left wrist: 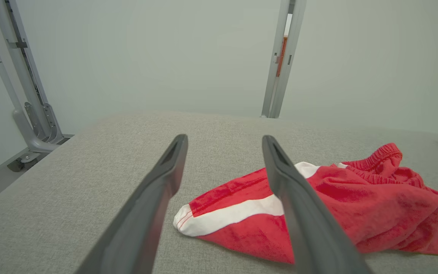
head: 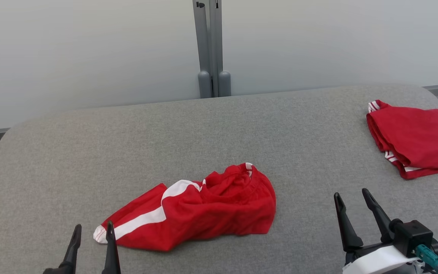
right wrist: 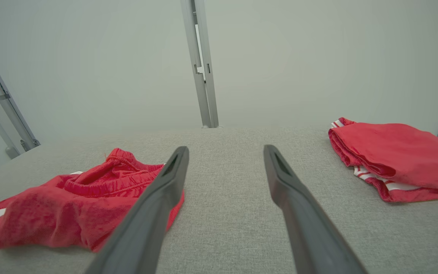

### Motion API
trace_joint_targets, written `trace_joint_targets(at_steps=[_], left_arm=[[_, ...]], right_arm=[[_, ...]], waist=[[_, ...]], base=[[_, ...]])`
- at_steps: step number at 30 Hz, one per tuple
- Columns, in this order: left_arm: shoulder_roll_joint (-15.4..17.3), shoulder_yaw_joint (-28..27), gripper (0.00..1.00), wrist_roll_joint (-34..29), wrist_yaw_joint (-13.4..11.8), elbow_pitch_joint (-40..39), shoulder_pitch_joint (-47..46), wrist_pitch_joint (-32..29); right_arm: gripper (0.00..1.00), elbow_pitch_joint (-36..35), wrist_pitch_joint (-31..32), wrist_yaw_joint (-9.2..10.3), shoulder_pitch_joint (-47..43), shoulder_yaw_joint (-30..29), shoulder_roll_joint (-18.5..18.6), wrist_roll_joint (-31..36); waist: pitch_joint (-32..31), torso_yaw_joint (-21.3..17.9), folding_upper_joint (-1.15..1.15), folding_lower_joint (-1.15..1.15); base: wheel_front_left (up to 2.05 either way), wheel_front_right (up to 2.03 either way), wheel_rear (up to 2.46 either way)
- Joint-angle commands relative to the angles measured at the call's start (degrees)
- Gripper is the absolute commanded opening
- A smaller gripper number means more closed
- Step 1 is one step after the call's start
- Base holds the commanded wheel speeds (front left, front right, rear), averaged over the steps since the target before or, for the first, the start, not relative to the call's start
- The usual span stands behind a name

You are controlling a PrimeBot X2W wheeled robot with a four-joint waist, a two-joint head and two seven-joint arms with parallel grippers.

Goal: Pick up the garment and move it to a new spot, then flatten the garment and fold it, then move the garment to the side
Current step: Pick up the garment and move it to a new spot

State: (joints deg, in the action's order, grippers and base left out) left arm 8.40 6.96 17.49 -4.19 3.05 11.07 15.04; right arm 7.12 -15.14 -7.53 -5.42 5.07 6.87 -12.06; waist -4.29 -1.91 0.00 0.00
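My head camera looks down across the grey table [head: 165, 133] toward the wall [head: 89, 49]. My 2 wrist cameras sit low, close above it, both catching the red garment [left wrist: 375, 201].

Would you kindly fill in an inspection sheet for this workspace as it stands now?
Surface: grey fabric-covered table, rounded far corners.
Job's things: crumpled red shorts with a white side stripe, unfolded, near the front middle.
Clutter: folded red garment with white stripes at the table's far right edge.
Grippers: left gripper open, holding nothing, by the shorts' striped leg end; right gripper open, holding nothing, over bare table.
Cables: teal plug on the right wrist; no loose cable seen.
Surroundings: pale wall panels and a grey metal post behind the table.
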Motion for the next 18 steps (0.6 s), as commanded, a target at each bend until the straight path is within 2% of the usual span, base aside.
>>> trace_joint_targets(at_steps=[1,9,18], left_arm=[[-0.8,-0.8,1.00,-1.2,1.5,-0.2,1.4,0.2],[-4.6,-5.4,1.00,-3.0,7.6,-0.1,3.1,0.2],[-5.4,-5.8,1.00,-5.2,10.2,1.6,2.5,0.2]], right_arm=[[1.00,0.1,0.0,0.09,-1.0,0.2,-0.4,0.2],[1.00,-0.2,0.0,0.09,-2.7,0.7,-1.1,0.4],[1.00,0.1,0.0,0.09,-2.5,0.9,-1.3,0.0]], waist=[[-0.6,0.6,0.00,0.00],[-0.4,0.6,0.00,0.00],[-0.7,0.6,0.00,0.00]], base=[[0.00,0.00,0.00],[0.00,0.00,0.00],[0.00,0.00,0.00]])
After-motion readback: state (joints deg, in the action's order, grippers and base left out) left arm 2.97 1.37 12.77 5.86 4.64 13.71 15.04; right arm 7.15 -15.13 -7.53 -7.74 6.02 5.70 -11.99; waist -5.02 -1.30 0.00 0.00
